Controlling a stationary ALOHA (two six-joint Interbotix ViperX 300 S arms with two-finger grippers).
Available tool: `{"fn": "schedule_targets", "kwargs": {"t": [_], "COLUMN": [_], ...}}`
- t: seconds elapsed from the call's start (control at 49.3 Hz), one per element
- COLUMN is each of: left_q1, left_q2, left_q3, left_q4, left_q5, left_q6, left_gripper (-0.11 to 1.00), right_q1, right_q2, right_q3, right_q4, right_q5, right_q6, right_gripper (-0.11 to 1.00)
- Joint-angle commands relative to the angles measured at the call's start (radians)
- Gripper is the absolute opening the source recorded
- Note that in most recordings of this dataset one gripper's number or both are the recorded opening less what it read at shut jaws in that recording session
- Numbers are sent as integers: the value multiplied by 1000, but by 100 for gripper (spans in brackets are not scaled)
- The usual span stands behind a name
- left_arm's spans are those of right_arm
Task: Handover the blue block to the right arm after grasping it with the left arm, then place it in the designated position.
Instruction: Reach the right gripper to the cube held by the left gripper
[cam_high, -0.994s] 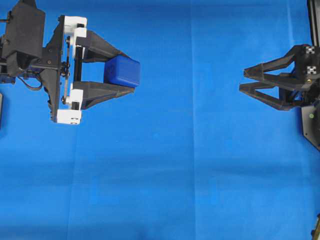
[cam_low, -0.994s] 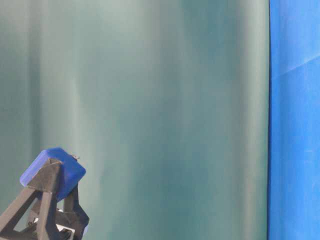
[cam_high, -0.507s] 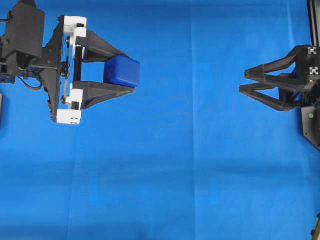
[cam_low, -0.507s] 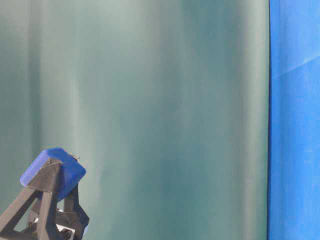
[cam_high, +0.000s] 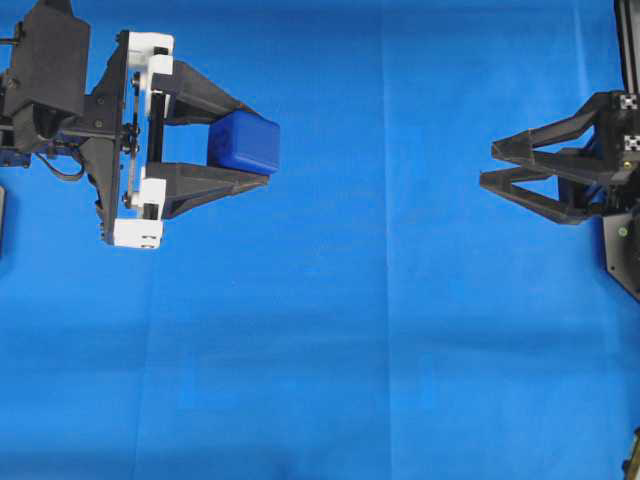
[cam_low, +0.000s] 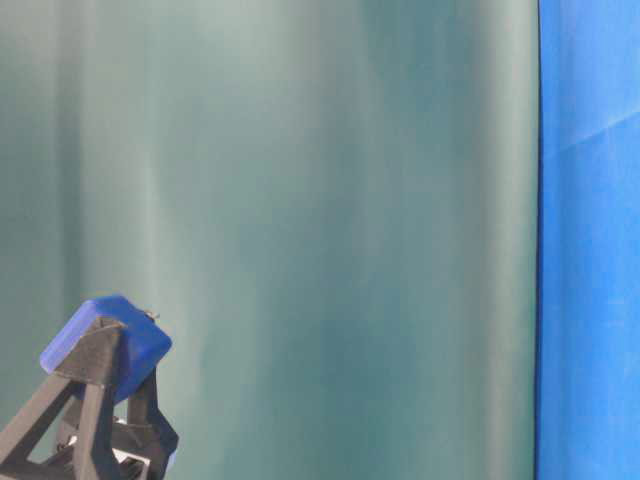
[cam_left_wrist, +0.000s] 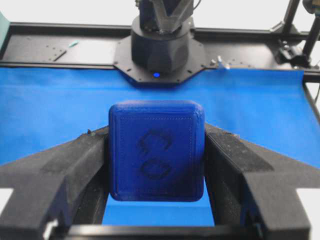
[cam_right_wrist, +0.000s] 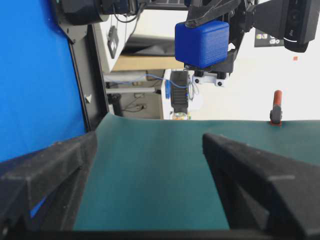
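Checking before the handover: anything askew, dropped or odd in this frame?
Nothing stands out. The blue block sits squarely between the left gripper jaws, held above the blue cloth, not dropped. The right gripper waits open and empty on the far side, well apart from the block.

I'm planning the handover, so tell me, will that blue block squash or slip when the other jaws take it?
The blue block probably stays rigid: its faces look flat under the left gripper. Rounded edges might let it twist. It seems light, held clear of the cloth.
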Motion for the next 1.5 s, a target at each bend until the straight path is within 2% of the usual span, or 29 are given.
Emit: {"fn": "schedule_targets", "kwargs": {"t": [0.0, 0.912, 1.176, 1.48], "left_q1": [-2, -2, -2, -2], "left_q2": [-40, -43, -43, -43], "left_q3": [-9, -8, -8, -8], "left_q4": [-2, -2, -2, -2], "left_q5": [-9, -9, -9, -8], "left_q6": [-2, -2, -2, -2], "left_gripper": [46, 46, 46, 46], "right_q1": [2, 2, -3, -9], "right_q2": [0, 6, 106, 279], "right_q3": [-25, -32, -101, -239], "right_q4": [0, 0, 0, 0], "right_q5": [-9, -48, -74, -75], "right_q6": [3, 3, 3, 3], "right_gripper": [93, 93, 93, 93]}}
